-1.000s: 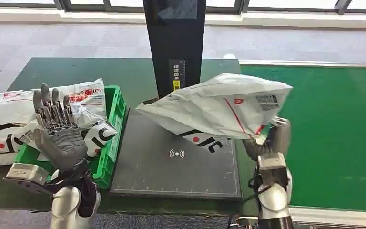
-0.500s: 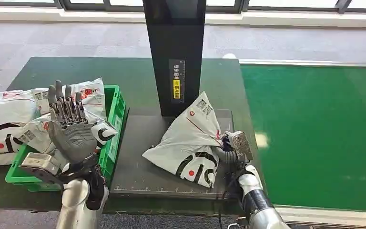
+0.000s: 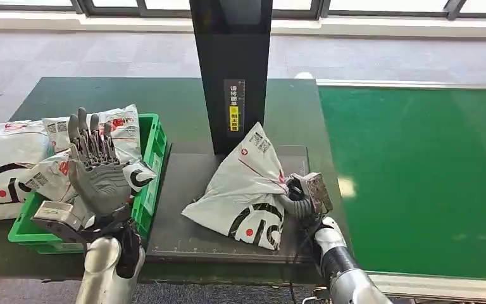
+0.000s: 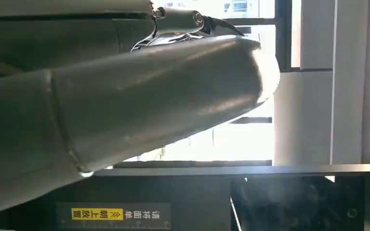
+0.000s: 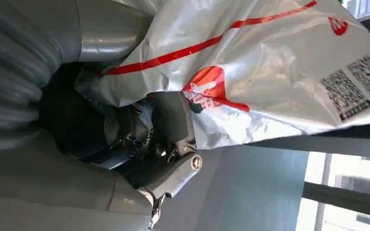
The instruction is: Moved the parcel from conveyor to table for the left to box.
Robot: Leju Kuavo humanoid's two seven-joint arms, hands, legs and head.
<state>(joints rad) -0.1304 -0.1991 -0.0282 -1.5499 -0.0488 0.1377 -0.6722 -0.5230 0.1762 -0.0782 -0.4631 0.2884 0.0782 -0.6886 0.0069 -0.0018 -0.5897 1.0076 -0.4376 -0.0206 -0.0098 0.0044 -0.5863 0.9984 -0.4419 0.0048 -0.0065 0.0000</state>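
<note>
Parcel [image 3: 248, 193]: resting on the dark pad [image 3: 190, 215], right hand [image 3: 297, 197] releasing its edge; left hand [image 3: 95, 174] raised, fingers apart, ready to box.

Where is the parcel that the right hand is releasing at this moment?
In the head view, the parcel lies on the dark scanner pad before the black post, right of the green crate, with the right hand releasing its edge.
</note>
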